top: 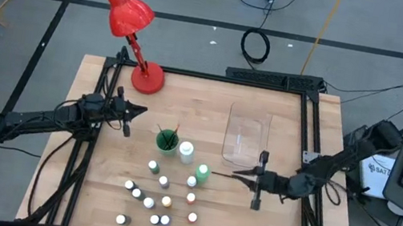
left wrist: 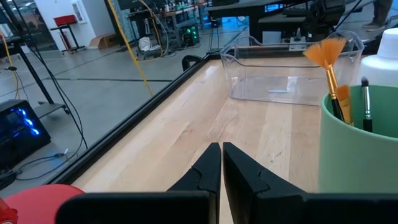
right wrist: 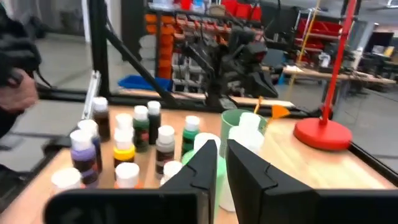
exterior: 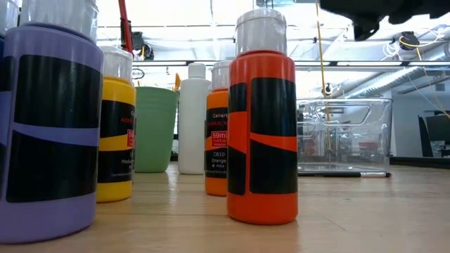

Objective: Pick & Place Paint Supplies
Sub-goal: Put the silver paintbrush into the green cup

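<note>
Several tiny white-capped paint bottles (top: 157,199) stand on the near middle of the table; in the low view they loom close, a purple one (exterior: 261,126) foremost. A taller white bottle (top: 185,152) and a green one (top: 202,173) stand beside the green cup (top: 167,142), which holds brushes (left wrist: 329,68). One thin brush (exterior: 344,173) lies flat on the table before the clear tray (top: 249,133). My right gripper (top: 237,172) hovers near the tray's near edge, shut and holding nothing (right wrist: 221,152). My left gripper (top: 127,123) waits left of the cup, shut (left wrist: 221,155).
A red desk lamp (top: 131,17) stands with its base at the table's far left. A black frame rail (top: 215,77) borders the far edge and sides. Bare wood lies between the cup and the lamp and along the near right.
</note>
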